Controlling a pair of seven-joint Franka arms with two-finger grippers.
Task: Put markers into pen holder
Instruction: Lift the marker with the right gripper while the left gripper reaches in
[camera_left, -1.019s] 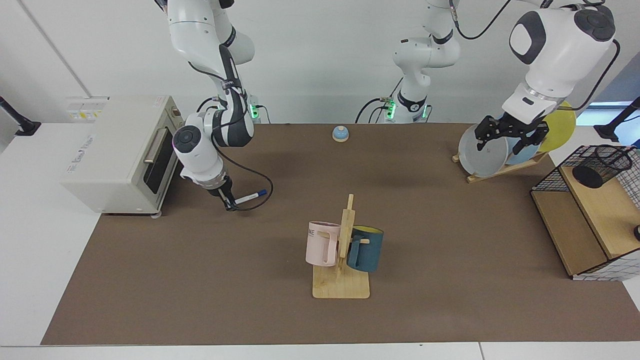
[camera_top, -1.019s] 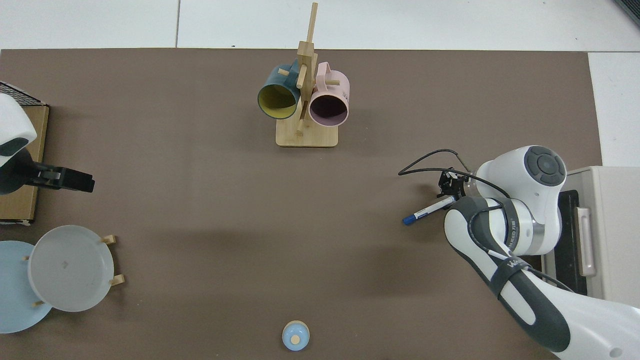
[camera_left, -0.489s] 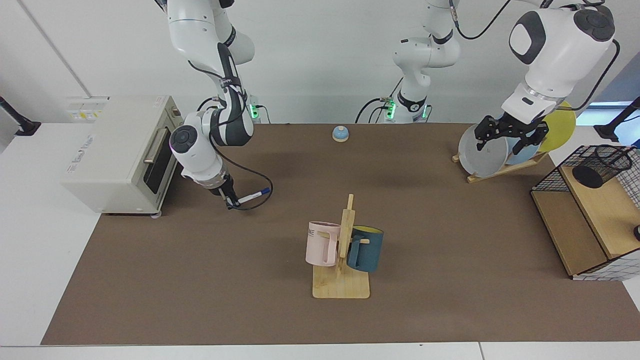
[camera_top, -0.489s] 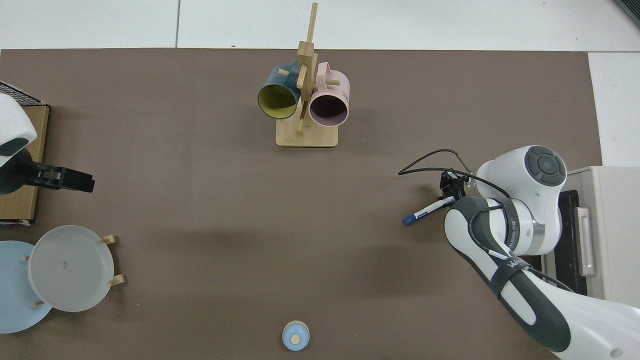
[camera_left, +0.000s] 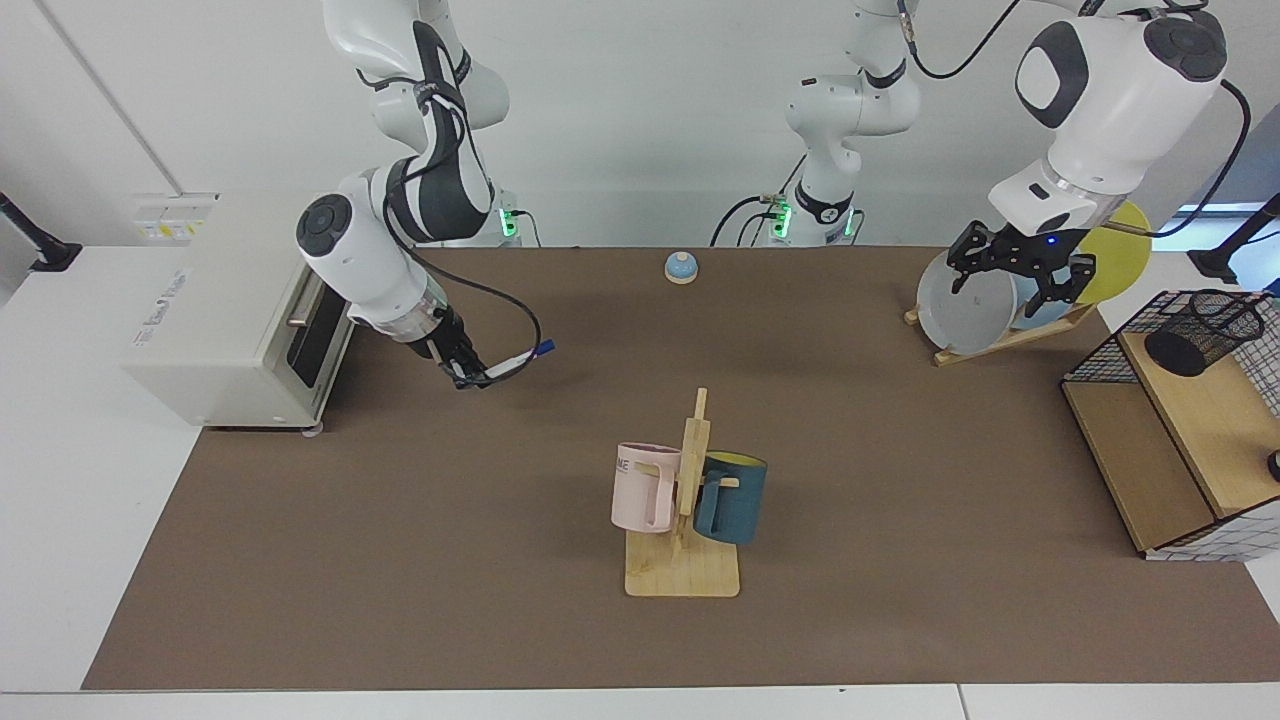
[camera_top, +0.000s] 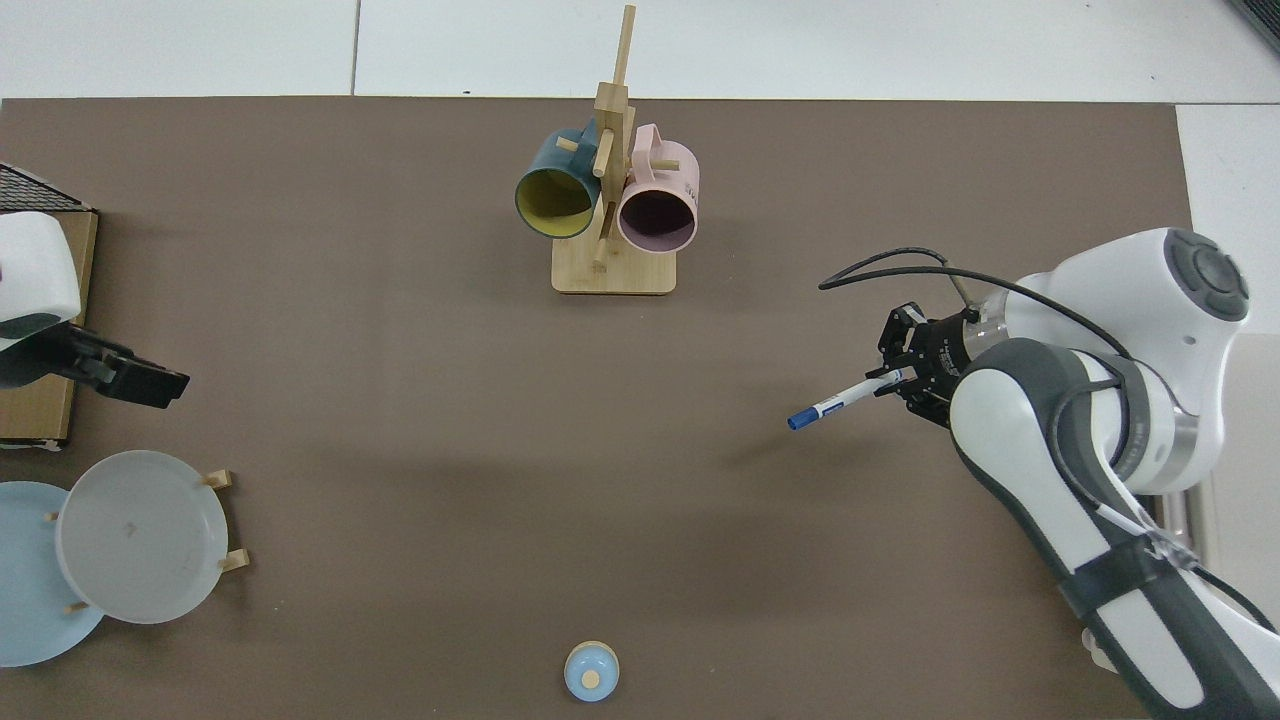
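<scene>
Facing view: right tool (camera_left: 468, 375) grips marker (camera_left: 522, 358).

R gripper (camera_top: 897, 380) clamps marker (camera_top: 838, 400) by its tail, blue cap out; L gripper (camera_top: 150, 383) waits nr plates (camera_top: 130, 540).

A robotics lab is showing here: two Franka arms (camera_left: 400, 250) are standing at a brown-matted table (camera_left: 900, 450) bearing staged household props.

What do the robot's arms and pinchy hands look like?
Both arms are glossy white, rounded tubes with dark grey joint caps and bands. The right gripper and left gripper are small, black and two-fingered. Black cables loop along each arm, and green lights glow at the bases.
</scene>
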